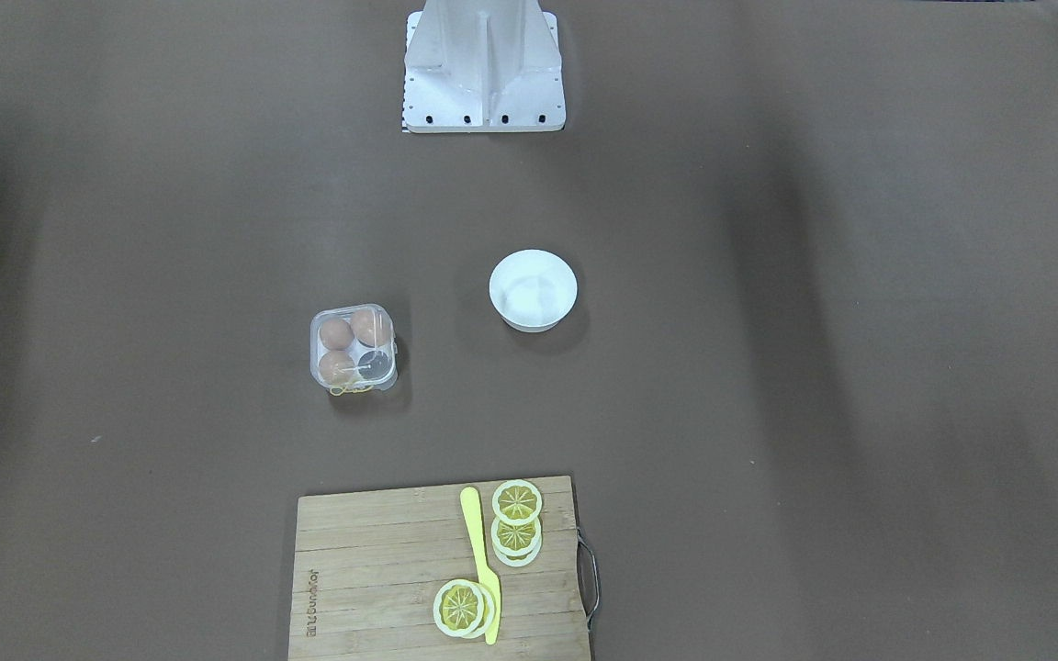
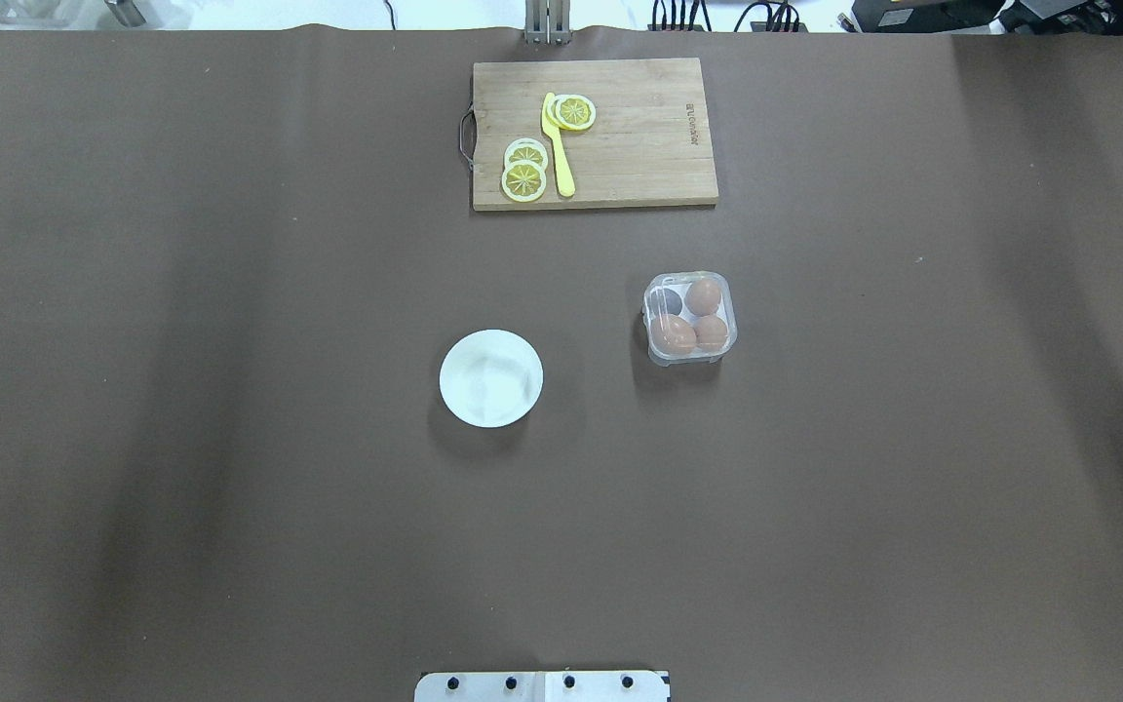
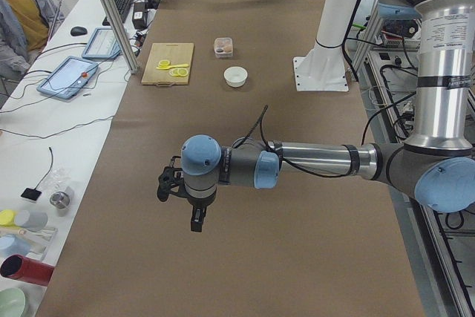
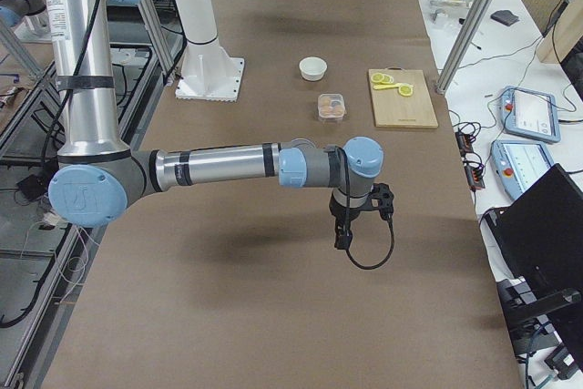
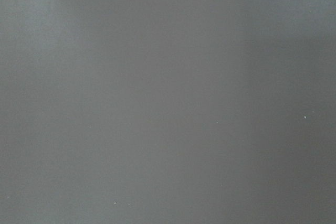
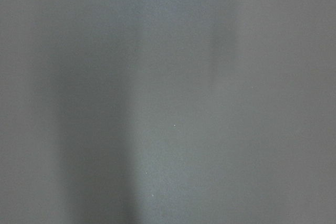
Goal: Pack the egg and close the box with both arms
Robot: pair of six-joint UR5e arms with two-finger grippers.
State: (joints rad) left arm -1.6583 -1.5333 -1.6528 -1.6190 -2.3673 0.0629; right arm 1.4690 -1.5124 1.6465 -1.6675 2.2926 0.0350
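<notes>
Left side first: the left arm (image 3: 312, 159) reaches out low over the bare brown table (image 2: 230, 439), way off to the left of everything else. The left gripper (image 3: 195, 225) points down at the tabletop with nothing near it. It only shows up in the side view, so I can't tell if the claw is released or clenched. Its wrist cam is just brown table.

Moving right, there's a round white bowl (image 2: 490, 378) about mid-table. Further away from the robot, at the far edge, sits a wooden cutting board (image 2: 639, 156) with lemon slices (image 2: 524, 179) and a yellow knife (image 2: 558, 146) on it.

Just right of the bowl is the box (image 2: 690, 319), sitting on its own. It has three eggs (image 2: 671, 334) in it, and the far-left cell is empty. They look identical. The lid seems to be down, but with clear plastic I can't say for sure.

Far right: the right arm (image 4: 219, 166) is also stretched out low, with the right gripper (image 4: 342, 240) aimed down at bare table. Same deal, side view only, so I can't tell its grip.
</notes>
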